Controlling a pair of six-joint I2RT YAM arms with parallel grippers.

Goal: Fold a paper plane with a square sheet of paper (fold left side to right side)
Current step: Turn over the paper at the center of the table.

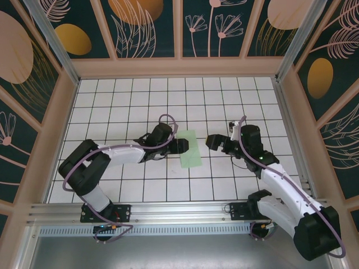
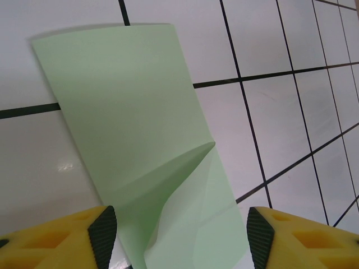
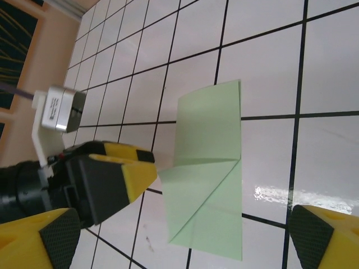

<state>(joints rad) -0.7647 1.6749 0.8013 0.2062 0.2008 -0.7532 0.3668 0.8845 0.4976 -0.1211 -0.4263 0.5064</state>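
- The left arm stretches low over the table (image 1: 112, 101), elbow bent. The left gripper (image 1: 182, 147) is parted astride the paper's end, pinching nothing.
- The right gripper (image 1: 212, 140) is spread wide and empty, just beside.
- The square sheet of paper (image 1: 190, 148) (folded narrow, one corner flap turned in) lies between them.

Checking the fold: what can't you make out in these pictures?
Left wrist view: near end of the paper, cut off by the bottom edge.
Top view: part of its left edge, behind the left gripper; creases too small.
Right wrist view: fingers of the right gripper, mostly cut off by the bottom edge.
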